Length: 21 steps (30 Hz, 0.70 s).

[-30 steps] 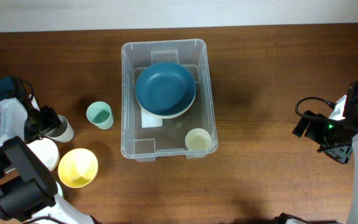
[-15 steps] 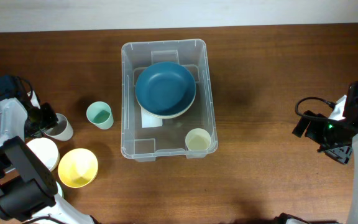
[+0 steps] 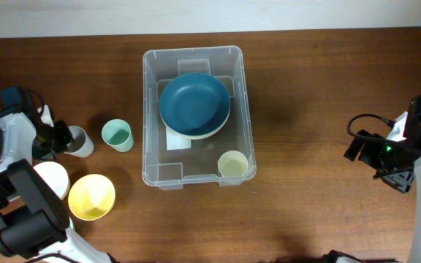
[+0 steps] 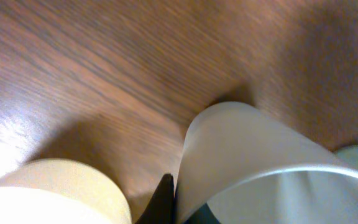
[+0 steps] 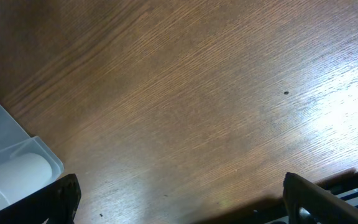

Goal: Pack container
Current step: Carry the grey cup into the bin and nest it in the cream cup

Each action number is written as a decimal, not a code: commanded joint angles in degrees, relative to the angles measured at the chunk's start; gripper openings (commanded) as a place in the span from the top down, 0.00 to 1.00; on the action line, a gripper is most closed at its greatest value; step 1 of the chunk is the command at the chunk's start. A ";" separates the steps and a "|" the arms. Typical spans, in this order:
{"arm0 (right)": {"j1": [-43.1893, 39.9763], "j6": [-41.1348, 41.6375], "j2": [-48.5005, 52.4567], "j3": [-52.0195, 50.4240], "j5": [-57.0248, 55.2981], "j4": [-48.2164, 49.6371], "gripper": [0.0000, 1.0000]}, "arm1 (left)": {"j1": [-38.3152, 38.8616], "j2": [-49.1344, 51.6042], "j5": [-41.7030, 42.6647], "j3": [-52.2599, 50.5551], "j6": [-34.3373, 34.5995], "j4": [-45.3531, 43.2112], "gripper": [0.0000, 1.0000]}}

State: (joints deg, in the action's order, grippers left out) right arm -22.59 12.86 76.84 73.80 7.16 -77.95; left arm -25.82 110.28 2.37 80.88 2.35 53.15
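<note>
The clear container (image 3: pixel 150 109) stands mid-table, holding a blue bowl (image 3: pixel 194 102) stacked on a cream one, plus a cream cup (image 3: pixel 232 164) in its near right corner. At the table's left, my left gripper (image 3: pixel 58 139) is shut on the rim of a pale grey cup (image 3: pixel 80 142). In the left wrist view the grey cup's wall (image 4: pixel 260 155) is pinched at the left gripper (image 4: pixel 176 194), with a dark finger (image 4: pixel 165 200) outside it. My right gripper (image 3: pixel 375 157) hovers open over bare wood at the far right; its fingers (image 5: pixel 61 196) hold nothing.
A teal cup (image 3: pixel 116 135) stands between the grey cup and the container. A white bowl (image 3: pixel 51 179) and a yellow bowl (image 3: pixel 91 196) sit near the left front edge. The container's corner (image 5: pixel 17 155) shows at the right wrist view's left edge.
My left gripper has shut on the grey cup's rim, and the cup has shifted slightly right and away from the white bowl. The right arm has not moved.
</note>
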 commanded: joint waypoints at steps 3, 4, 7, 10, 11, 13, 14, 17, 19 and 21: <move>-0.31 -0.66 -0.07 -0.11 -0.59 -0.02 0.00 | 0.94 -5.57 4.61 6.56 -0.72 4.66 0.99; -0.31 -0.63 -0.07 -0.11 -0.79 -0.02 0.00 | 1.07 -6.80 5.49 7.45 -0.72 5.55 0.99; -0.31 -0.63 -0.07 -0.09 -0.96 -0.02 0.00 | 2.38 -12.07 6.29 10.29 -0.72 8.41 0.99; -0.31 -0.63 -0.07 -0.11 -0.96 -0.02 0.00 | 5.33 -17.94 6.47 12.44 -0.70 10.25 0.99; -0.31 -0.63 -0.07 -0.11 -0.96 -0.02 0.00 | 6.75 -19.87 6.47 12.96 -0.70 10.71 0.99; -0.31 -0.63 -0.07 -0.11 -0.96 -0.02 0.00 | 11.65 -24.17 6.47 13.57 -0.61 11.43 0.99; -0.31 -0.63 -0.07 -0.09 -0.96 -0.02 0.00 | 13.79 -25.31 6.45 13.57 -0.15 11.69 0.99; -0.31 -0.61 -0.07 -0.11 -0.94 -0.04 0.00 | 21.46 -26.97 6.47 13.57 2.12 13.49 0.99; -0.31 -0.61 -0.07 -0.11 -0.94 -0.04 0.00 | 27.08 -26.84 6.47 13.57 2.60 14.34 0.99; -0.31 -0.63 -0.07 -0.11 -0.94 -0.09 0.00 | 32.94 -26.38 6.43 13.57 3.74 14.60 0.99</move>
State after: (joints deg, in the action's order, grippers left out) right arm -22.59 12.84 76.84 73.80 6.94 -77.95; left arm -0.49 82.48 7.75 94.37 3.68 67.24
